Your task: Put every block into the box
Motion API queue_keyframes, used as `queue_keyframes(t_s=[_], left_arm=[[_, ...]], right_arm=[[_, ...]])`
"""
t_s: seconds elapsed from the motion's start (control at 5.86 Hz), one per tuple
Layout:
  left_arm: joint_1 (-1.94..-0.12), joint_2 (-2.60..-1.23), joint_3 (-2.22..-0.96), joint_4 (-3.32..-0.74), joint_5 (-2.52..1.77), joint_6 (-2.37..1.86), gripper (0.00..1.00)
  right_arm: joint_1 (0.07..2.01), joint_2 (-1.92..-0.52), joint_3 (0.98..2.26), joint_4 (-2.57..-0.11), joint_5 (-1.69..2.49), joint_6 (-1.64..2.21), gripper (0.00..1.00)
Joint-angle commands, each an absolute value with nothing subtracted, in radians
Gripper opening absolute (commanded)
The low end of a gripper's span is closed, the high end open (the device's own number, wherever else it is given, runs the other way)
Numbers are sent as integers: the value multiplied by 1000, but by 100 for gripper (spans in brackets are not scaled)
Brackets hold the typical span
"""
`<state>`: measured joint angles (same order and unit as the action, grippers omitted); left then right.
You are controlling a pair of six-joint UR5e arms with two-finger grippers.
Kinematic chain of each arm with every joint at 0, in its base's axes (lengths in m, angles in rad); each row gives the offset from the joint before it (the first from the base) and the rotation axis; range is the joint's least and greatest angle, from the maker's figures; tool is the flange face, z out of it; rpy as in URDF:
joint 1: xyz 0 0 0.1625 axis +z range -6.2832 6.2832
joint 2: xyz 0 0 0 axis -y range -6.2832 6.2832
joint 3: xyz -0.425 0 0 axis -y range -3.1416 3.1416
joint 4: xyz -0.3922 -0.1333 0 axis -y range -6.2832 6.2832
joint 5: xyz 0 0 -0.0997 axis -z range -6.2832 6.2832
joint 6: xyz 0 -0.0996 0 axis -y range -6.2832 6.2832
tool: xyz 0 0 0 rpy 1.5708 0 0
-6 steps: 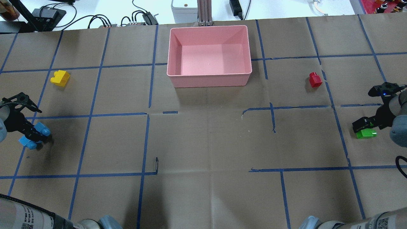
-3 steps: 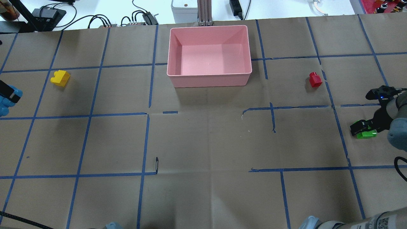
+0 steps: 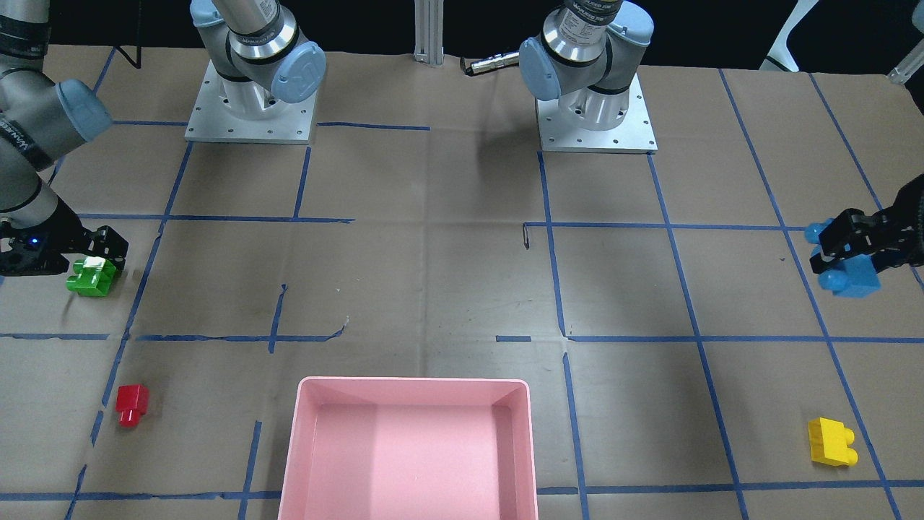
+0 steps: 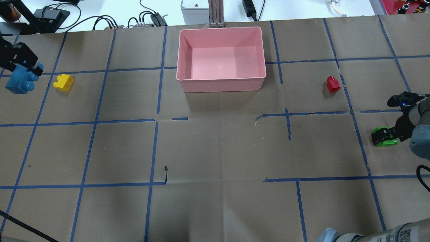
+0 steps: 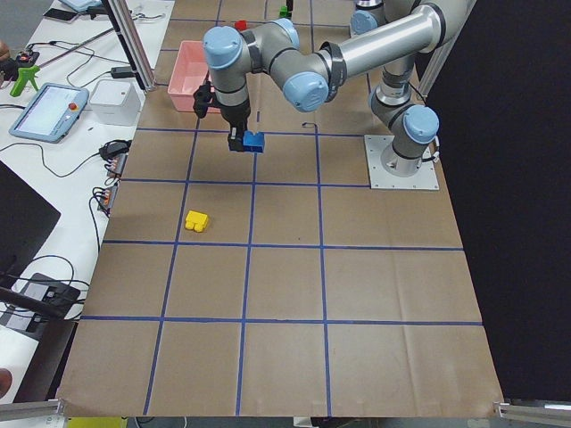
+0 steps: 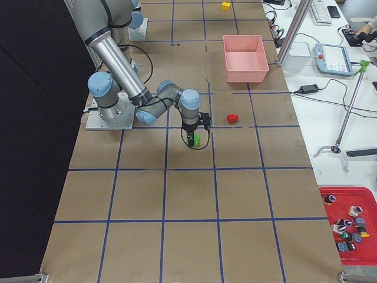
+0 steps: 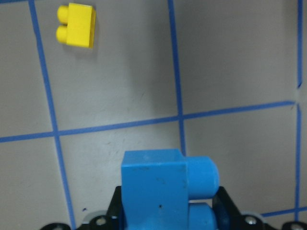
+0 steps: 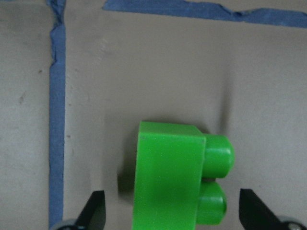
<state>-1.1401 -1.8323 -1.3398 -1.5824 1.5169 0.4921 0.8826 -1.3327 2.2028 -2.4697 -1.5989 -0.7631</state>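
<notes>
- Blocks all sit outside the empty box (image 4: 221, 82): the blue block (image 4: 19, 80) is clamped in the left gripper (image 3: 844, 249), clear of the desk (image 4: 215, 151) near the yellow block (image 4: 63, 82). The red block (image 4: 333, 84) lies to the box's right.
- Best, I judge, to carry blue above the rim and release low over the middle.
- Left arm is stretched far sideways, gripper pointing down.
- Right gripper (image 4: 381, 136) is low and spread wide astride the green block (image 8: 168, 177); it should close on the studs and the flat face opposite.
</notes>
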Motion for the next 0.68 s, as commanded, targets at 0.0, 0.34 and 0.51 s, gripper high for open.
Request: queue_keyframes(t_s=[0.0,0.34,0.51], left_arm=[[-1333,-1973,-1146,-1585,1511,270,15],[-1565,-2124,-946,-1598,1496,-34,15],[-1633,-2163,-933,-1585,1476,-146,15]], right_arm=[[862,-1328,2201,-2468,-1598,-764,96],[859,-1335,2197,-2464,-1598,-797,32],[861,-1341,2192,-2461,-1598,-813,10]])
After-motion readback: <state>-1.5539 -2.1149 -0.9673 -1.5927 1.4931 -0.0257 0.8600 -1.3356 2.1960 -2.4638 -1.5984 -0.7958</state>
